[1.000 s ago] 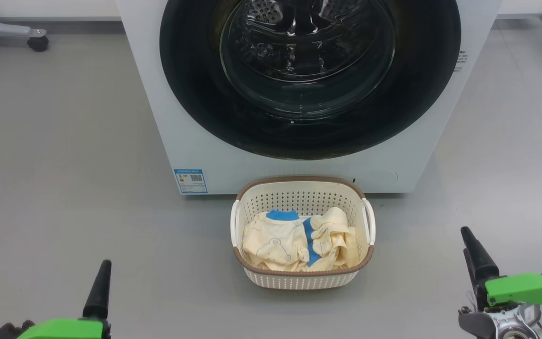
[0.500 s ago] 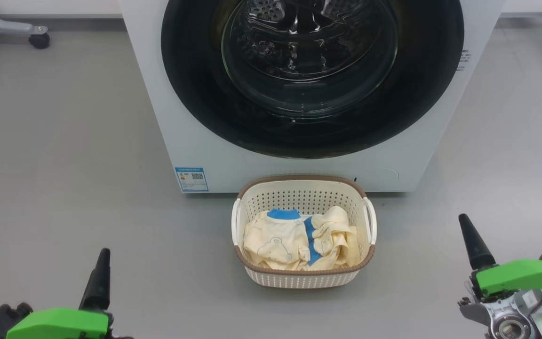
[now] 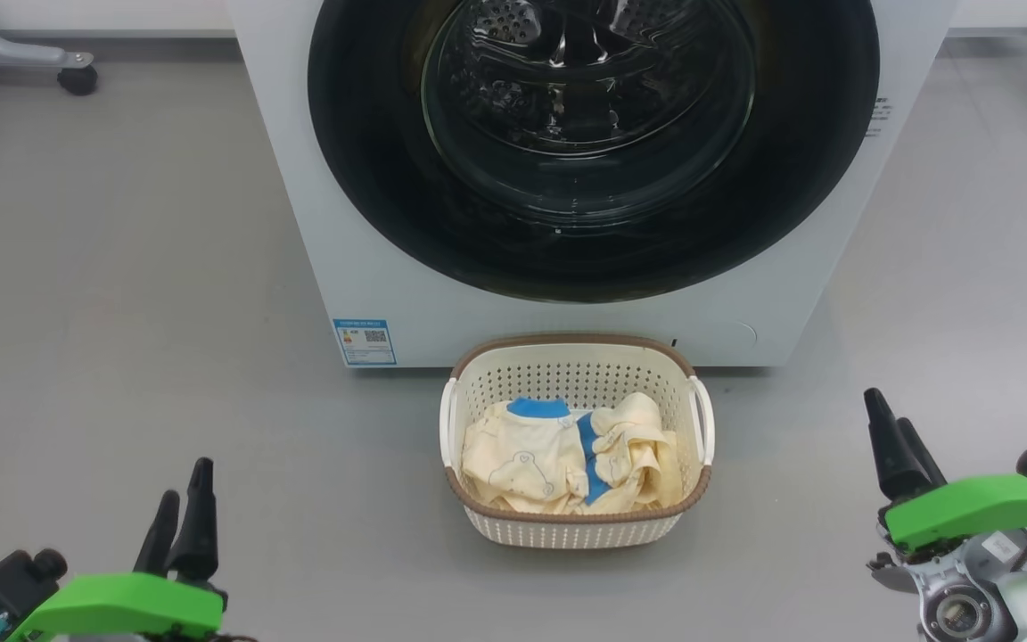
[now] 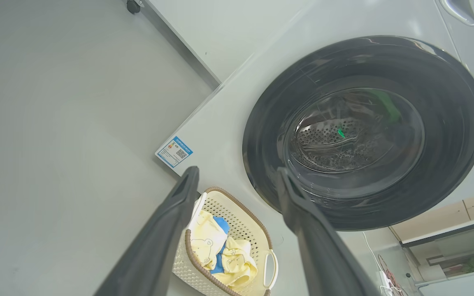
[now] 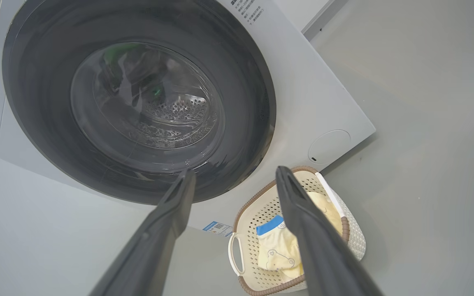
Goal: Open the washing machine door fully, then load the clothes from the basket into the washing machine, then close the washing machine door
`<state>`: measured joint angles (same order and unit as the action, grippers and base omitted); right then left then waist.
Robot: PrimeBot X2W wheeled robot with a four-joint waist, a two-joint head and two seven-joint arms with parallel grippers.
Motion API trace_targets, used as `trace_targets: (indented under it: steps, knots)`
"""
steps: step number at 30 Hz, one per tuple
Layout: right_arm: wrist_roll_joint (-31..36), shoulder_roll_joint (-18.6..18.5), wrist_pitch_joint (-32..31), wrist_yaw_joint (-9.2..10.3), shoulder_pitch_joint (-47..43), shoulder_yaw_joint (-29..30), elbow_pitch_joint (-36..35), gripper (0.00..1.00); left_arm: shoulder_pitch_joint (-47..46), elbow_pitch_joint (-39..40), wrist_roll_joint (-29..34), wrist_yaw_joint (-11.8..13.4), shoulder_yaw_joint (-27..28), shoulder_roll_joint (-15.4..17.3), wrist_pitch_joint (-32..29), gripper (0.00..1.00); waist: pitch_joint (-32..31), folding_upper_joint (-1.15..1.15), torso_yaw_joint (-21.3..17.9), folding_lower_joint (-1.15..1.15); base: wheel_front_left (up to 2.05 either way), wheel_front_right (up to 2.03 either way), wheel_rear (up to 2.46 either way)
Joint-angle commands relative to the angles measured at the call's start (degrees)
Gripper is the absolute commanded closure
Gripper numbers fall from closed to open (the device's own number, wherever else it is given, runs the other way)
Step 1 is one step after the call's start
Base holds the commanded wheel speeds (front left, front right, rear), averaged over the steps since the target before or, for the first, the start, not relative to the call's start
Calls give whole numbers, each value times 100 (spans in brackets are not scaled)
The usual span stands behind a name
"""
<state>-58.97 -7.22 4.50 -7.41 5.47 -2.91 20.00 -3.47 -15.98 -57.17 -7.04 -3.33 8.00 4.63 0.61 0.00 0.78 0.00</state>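
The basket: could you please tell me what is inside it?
Crumpled yellow clothes with blue trim lie in the basket; they cover its bottom, so anything beneath is hidden.

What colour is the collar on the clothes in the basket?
Bright blue; the collar shows best in the head view.

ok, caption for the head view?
Shut washing machine door, clothes in the basket before it; both arms' jaws open and empty.
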Motion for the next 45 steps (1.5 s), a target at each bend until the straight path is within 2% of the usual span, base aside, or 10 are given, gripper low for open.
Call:
trace_targets:
  steps: [1, 45]
  knots:
    - [201, -179, 93, -4, 390, -96, -159, 0, -303, 183, 220, -24, 105, 165, 91, 0, -8, 0, -1, 0, 0, 0, 0]
    - [2448, -609, 819, -7, 794, -759, -169, 0, -516, 374, 2893, -40, -115, 561, 809, 0, -48, 0, -3, 0, 0, 0, 0]
